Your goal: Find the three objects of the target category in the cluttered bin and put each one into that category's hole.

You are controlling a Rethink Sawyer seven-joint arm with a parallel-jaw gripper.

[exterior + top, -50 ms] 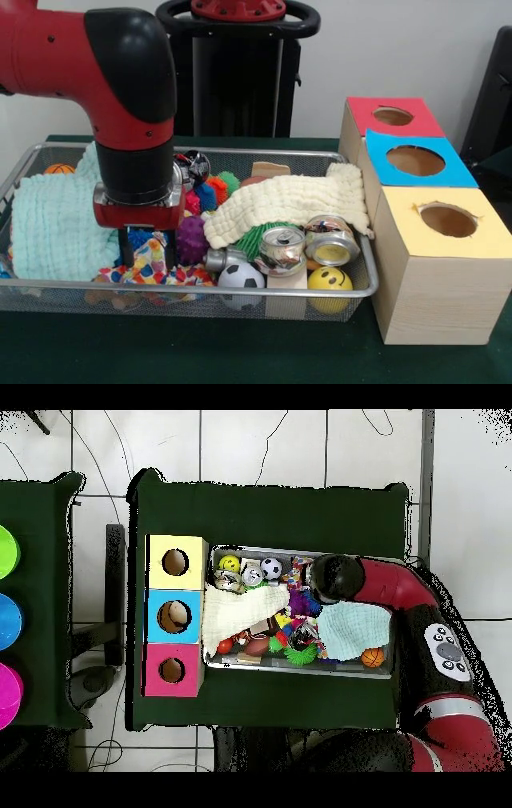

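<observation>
My gripper (pixel 142 242) reaches down into the left half of the wire bin (pixel 80 286), just above a multicoloured patterned cloth (pixel 150 266). A purple spiky ball (pixel 192 238) lies beside it on the right. Two crushed cans (pixel 280 248) (pixel 330 238) lie near the front right, with a soccer ball (pixel 240 276) and a yellow smiley ball (pixel 330 280) in front of them. A cream cloth (pixel 288 200) covers the middle right and a mint cloth (pixel 52 216) the left. In the overhead view the arm's wrist (pixel 338 574) hides the gripper.
Three boxes with round holes stand beside the bin: red-topped (pixel 392 116), blue-topped (pixel 416 160) and yellow-topped (pixel 446 220). An orange ball (pixel 60 169), green spiky toys (pixel 260 236) and wooden blocks (pixel 270 170) also fill the bin (pixel 290 551).
</observation>
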